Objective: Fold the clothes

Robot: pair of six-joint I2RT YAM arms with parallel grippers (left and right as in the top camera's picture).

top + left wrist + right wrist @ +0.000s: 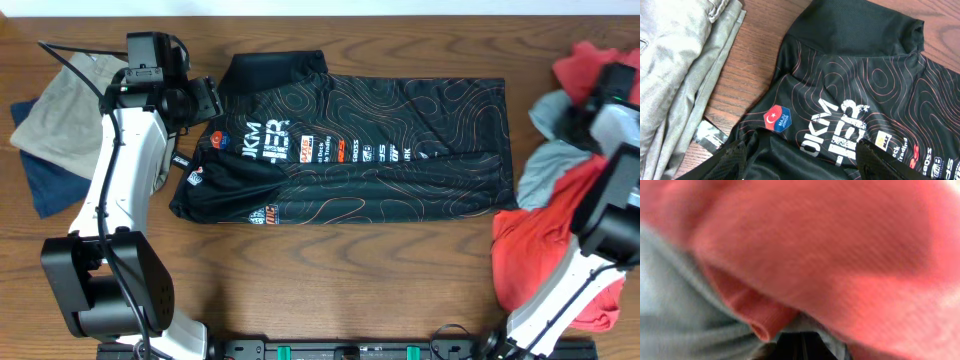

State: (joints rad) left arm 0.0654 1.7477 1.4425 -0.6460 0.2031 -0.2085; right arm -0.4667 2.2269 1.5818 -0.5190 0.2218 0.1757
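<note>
A black jersey (pixel 380 150) with orange contour lines and white lettering lies spread across the middle of the table, its collar end at the left. It fills the left wrist view (pixel 855 65). My left gripper (pixel 205 100) is at the jersey's left end. Its fingers (pixel 807 165) are spread open, well above the black cloth by the lettering, and hold nothing. My right gripper (pixel 578 115) is down in a pile of red and grey clothes (pixel 560 190) at the right edge. The right wrist view shows blurred red cloth (pixel 840 240) and grey cloth (pixel 675 310) pressed close, with the closed jaws at the bottom edge.
A folded beige garment (pixel 60 115) lies on a blue one (pixel 50 190) at the far left, beside the left arm. The beige garment also shows in the left wrist view (pixel 675 75). Red clothes (pixel 540 260) spill toward the front right. Bare wood (pixel 340 280) lies in front of the jersey.
</note>
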